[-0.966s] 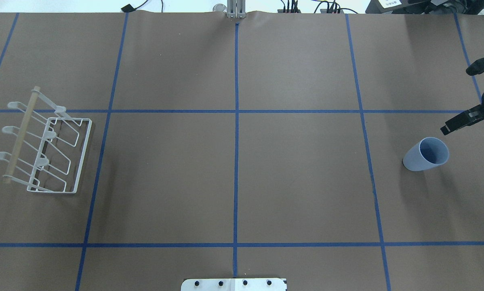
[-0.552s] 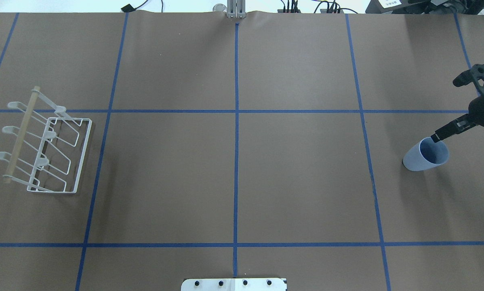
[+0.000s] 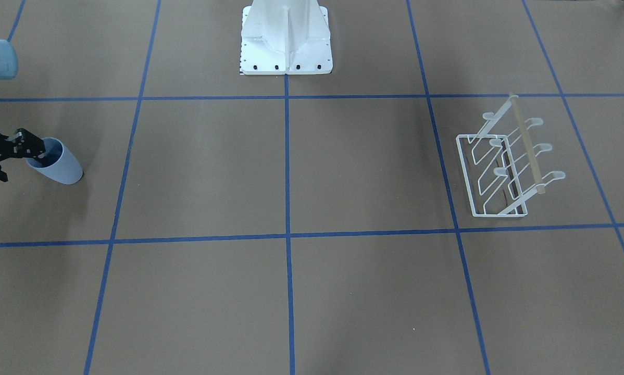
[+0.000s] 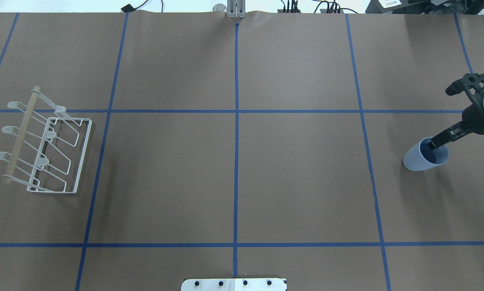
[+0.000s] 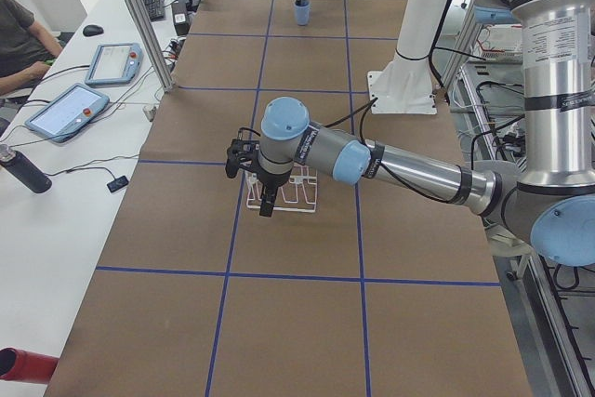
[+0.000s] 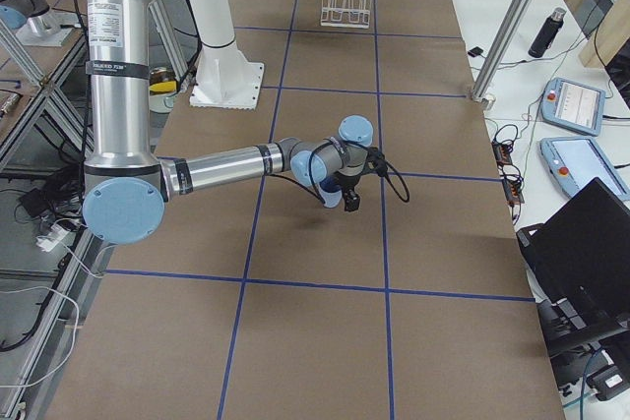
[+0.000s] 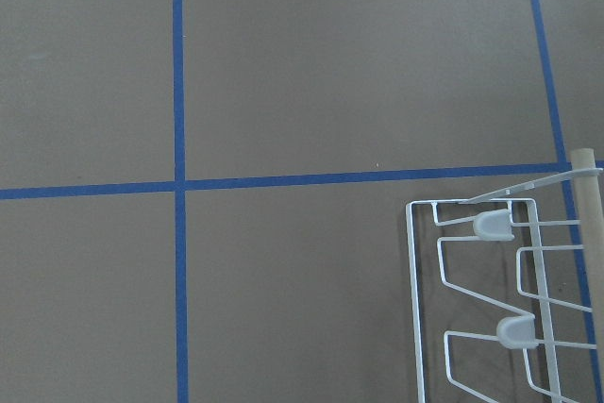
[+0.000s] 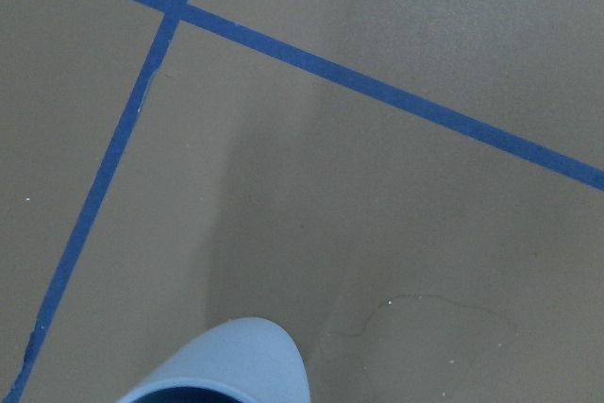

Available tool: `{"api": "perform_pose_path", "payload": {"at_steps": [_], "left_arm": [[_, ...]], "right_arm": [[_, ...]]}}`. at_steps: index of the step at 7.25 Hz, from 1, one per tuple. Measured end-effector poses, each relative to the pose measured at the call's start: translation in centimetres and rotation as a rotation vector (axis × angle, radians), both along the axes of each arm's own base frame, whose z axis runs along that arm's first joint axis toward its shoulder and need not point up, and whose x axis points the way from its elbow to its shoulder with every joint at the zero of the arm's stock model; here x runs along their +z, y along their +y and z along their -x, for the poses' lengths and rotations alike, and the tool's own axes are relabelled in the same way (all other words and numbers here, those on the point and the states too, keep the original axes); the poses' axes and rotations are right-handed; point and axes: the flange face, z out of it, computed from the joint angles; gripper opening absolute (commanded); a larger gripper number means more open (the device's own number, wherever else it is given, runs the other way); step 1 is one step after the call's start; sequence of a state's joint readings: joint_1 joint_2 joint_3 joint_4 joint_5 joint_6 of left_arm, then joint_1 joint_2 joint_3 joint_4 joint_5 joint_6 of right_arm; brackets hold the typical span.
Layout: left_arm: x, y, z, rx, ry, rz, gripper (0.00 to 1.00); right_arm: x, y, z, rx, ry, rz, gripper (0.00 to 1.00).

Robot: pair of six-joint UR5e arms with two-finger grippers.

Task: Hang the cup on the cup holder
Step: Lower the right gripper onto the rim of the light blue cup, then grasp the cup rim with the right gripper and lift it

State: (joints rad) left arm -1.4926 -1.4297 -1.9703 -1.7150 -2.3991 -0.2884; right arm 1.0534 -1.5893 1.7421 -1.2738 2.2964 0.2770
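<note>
The light blue cup (image 4: 421, 158) stands upright, mouth up, at the table's right side; it also shows in the front view (image 3: 59, 165), and its rim is at the bottom of the right wrist view (image 8: 226, 365). My right gripper (image 4: 440, 139) is open at its rim (image 3: 12, 161), one finger inside the mouth, the other outside the wall. The white wire cup holder (image 4: 44, 149) with its wooden rod stands at the far left, empty (image 3: 504, 166) (image 7: 491, 327). My left gripper (image 5: 265, 202) hovers over it; it is open.
The robot's white base plate (image 4: 234, 284) sits at the near middle edge. Blue tape lines grid the brown table. Cables and boxes (image 4: 407, 6) line the far edge. Tablets (image 5: 70, 109) and a seated person are on a side bench.
My right gripper has moved down and left toward the cup, and one finger now dips inside its rim. The cup and the cup holder have not moved.
</note>
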Motion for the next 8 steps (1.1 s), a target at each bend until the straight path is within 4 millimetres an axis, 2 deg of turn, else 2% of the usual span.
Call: {"api": "perform_pose_path", "payload": {"at_steps": [3,4,6,8], "left_arm": [[0.1,0.0,0.0,0.000,0.000,0.000,0.98],[0.1,0.0,0.0,0.000,0.000,-0.001,0.98],[0.0,0.0,0.0,0.001,0.000,-0.003,0.98],[-0.4,0.0,-0.2,0.007,0.029,0.001,0.98]], "right_arm": [[0.0,0.4,0.3,-0.017,-0.020,0.013,0.00],[-1.1,0.6,0.3,-0.024,-0.053,0.018,0.00],[-3.7,1.0,-2.0,0.000,-0.142,0.049,0.00],[-4.8,0.7,-4.5,0.009,-0.252,0.111,0.00]]}}
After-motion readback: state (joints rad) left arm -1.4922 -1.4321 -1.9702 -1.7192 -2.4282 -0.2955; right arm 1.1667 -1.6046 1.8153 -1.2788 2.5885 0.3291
